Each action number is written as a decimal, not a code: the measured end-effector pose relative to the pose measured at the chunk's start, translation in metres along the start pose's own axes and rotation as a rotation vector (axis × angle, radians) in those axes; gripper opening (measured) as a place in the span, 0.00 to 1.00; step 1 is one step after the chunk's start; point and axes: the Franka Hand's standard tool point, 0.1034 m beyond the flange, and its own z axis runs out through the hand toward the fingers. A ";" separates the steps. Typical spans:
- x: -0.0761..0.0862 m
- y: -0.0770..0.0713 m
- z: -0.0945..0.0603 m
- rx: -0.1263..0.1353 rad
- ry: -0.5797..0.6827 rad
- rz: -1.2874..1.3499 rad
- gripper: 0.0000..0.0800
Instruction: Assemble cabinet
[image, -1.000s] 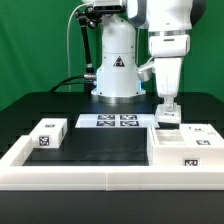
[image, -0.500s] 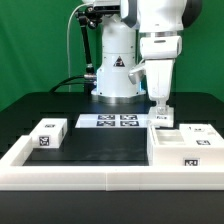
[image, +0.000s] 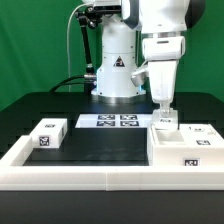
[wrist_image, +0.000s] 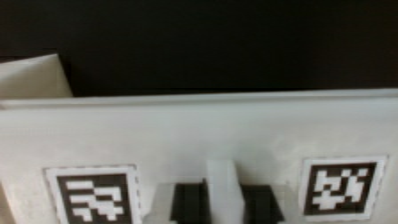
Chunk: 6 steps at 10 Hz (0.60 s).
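The large white cabinet body lies at the exterior view's right, inside the frame, with tags on top. My gripper hangs straight down over its far left corner. In the wrist view the two dark fingers stand close on either side of a thin white upright edge of a wide white cabinet part that carries two tags, so the gripper is shut on that edge. A smaller white tagged block lies apart at the exterior view's left.
The marker board lies at the back centre before the robot base. A long low white border frame runs along the front and both sides. Black tabletop lies between block and body.
The gripper moved a little to the exterior view's left and down, then back slightly to the right. The block at the left and the cabinet body have not visibly moved.
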 end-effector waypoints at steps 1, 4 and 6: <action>0.000 0.002 0.000 -0.002 0.001 0.001 0.09; -0.001 0.005 0.000 -0.005 0.003 -0.002 0.09; -0.004 0.007 0.000 -0.007 0.003 -0.021 0.09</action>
